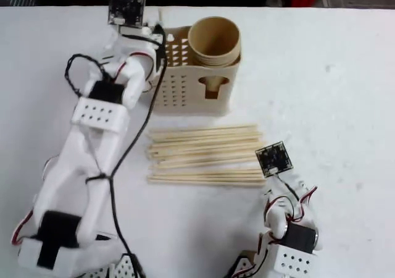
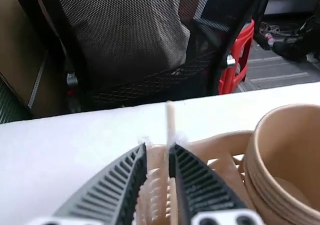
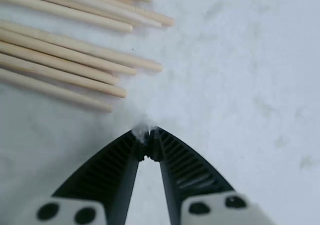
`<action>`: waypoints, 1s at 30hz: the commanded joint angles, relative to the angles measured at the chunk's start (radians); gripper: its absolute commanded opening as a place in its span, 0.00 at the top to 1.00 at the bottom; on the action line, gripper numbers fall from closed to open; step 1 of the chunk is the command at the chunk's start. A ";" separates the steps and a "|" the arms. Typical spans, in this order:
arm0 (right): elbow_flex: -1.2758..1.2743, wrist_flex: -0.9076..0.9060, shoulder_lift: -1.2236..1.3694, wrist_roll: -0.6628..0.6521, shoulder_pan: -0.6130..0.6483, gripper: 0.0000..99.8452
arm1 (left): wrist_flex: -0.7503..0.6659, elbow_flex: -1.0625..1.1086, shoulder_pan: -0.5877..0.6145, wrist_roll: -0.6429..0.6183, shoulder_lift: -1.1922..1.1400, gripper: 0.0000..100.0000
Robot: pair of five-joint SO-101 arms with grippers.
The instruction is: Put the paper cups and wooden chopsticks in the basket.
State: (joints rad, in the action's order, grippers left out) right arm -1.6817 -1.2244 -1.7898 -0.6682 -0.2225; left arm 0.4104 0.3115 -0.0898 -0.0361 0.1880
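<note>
High view first: at the left, the left arm lies far across the white bench, ending at the left compartment of the beige, hole-patterned basket. In the left wrist view the ribbed left jaws are slightly open around a single chopstick that stands upright over that compartment. A nested stack of tan paper cups stands in the basket's right compartment, rims layered one above another. On the near side of the basket, the remaining wooden chopsticks lie flat in a loose bundle, pale and slim, running left to right. At the near right sits the right arm. Its wrist view shows the right jaws closed tip to tip on nothing, just beside the bundle's right ends.
</note>
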 commanded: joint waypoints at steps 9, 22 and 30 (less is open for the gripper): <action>-0.008 0.019 -0.012 -0.011 0.004 0.98 | 0.535 0.002 -0.105 0.267 0.455 0.97; -0.008 0.013 -0.010 -0.011 -0.136 0.98 | 0.796 0.003 -0.441 0.496 -0.045 0.89; -0.008 0.013 -0.008 -0.011 -0.193 0.98 | 0.643 -0.009 -0.466 0.578 -0.361 0.89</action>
State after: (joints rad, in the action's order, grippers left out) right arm -1.6817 -1.2244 -1.7898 -0.6697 -0.4005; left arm 1.1009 0.3253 -0.5363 0.4994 -0.1143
